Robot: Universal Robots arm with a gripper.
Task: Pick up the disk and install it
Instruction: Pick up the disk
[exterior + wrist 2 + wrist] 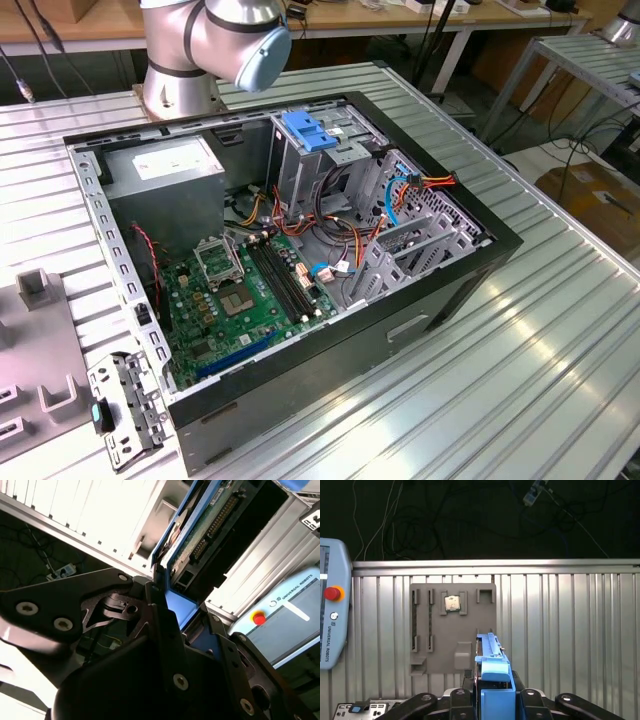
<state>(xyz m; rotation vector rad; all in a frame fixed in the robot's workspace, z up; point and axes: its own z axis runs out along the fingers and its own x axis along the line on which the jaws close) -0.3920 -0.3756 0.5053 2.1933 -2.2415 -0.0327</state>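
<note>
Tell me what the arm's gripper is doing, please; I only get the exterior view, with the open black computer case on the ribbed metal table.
Observer: In the first wrist view the gripper is closed on the flat silver-grey metal disk, gripping at its blue plastic rail.
Operator: What is behind the disk there?
Observer: A grey rectangular fixture plate on the ribbed aluminium table, with a small square silver chip seated in it.
Operator: Can you see the disk's flat side?
Observer: Yes, the second wrist view shows its green circuit board.
</note>
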